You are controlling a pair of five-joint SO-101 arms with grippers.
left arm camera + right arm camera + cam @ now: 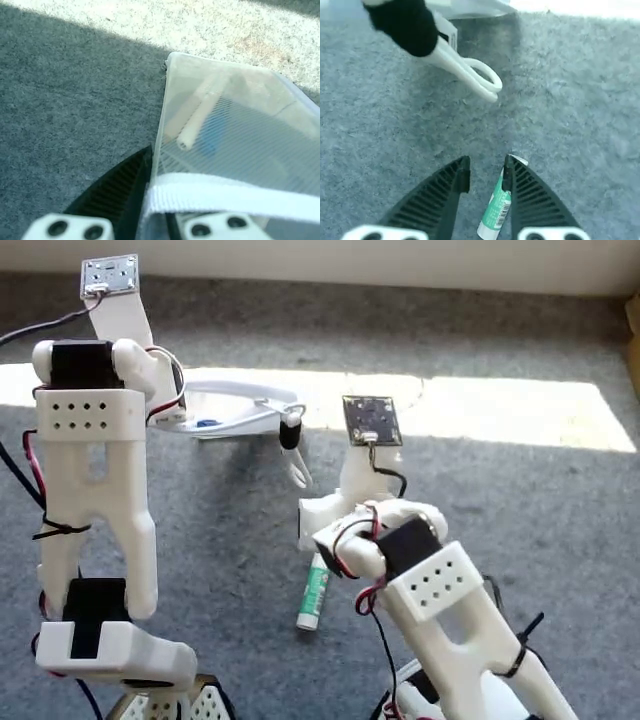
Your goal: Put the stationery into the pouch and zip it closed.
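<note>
Okay, the pouch [245,405], translucent white, is sitting at the far middle of the grey carpet-like surface [200,540], partly in a sunlit strip [500,410]; the left gripper [195,412] is clamping the pouch's left end, one black finger [120,195] pressing against the pouch's [240,135] side edge and the other mostly hidden under it, jaws nearly together on the material; a white stick [197,122] is lying inside the pouch, with something blue [210,142] beside it, too blurred to name; a zip pull [291,435], black tab with a white loop, is hanging off the pouch's right end and touching the surface; the glue stick [313,595], green and white, is lying on the surface near of the pouch, well apart from it; the right gripper [486,167] is hanging low over the glue stick's [496,212] far end, jaws part open and gripping nothing, the stick's tip showing just past the outside of one finger [527,200]; the zip pull [465,72] is lying just beyond that gripper.
</note>
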